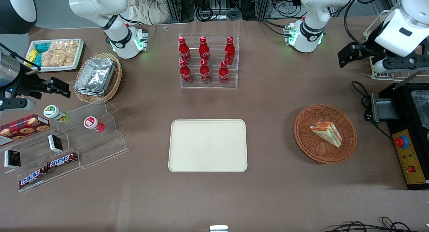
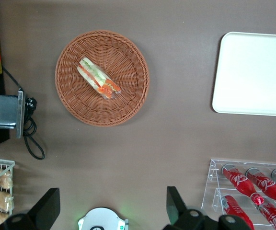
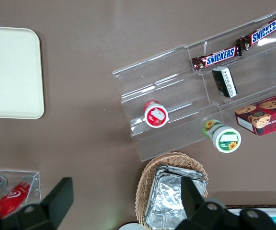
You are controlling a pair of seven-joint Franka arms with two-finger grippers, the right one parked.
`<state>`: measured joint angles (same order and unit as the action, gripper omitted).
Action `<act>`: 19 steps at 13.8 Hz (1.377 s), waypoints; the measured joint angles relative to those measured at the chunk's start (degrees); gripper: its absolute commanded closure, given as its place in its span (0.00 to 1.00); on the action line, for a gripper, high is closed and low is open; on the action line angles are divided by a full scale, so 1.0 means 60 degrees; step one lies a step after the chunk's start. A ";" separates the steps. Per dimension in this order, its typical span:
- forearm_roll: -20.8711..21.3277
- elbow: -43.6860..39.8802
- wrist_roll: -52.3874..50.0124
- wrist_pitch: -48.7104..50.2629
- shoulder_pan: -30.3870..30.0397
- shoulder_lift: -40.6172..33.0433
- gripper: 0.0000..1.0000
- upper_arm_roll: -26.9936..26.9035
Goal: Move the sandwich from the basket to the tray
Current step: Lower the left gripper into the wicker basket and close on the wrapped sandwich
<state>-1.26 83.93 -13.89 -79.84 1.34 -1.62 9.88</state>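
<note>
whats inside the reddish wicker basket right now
Only the sandwich lies in the basket, a wrapped wedge resting on the weave. The weave under it is covered. The tool is open, high above the table, holding nothing.

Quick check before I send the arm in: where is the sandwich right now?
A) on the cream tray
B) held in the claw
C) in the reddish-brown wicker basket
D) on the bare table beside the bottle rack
C. The sandwich lies inside the basket; the tray holds nothing, and the claw is open, high above the table and apart from the basket.
</note>
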 measured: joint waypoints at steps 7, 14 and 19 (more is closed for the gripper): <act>0.0597 0.0110 -0.0551 -0.0569 -0.0003 0.0710 0.00 -0.0038; 0.0695 0.4325 -0.2163 -0.5528 -0.0007 0.1201 0.00 -0.0744; 0.0701 0.7035 -0.3649 -0.9271 -0.0023 0.1623 0.00 -0.1556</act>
<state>2.94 126.14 -35.78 -135.47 1.20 8.12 0.54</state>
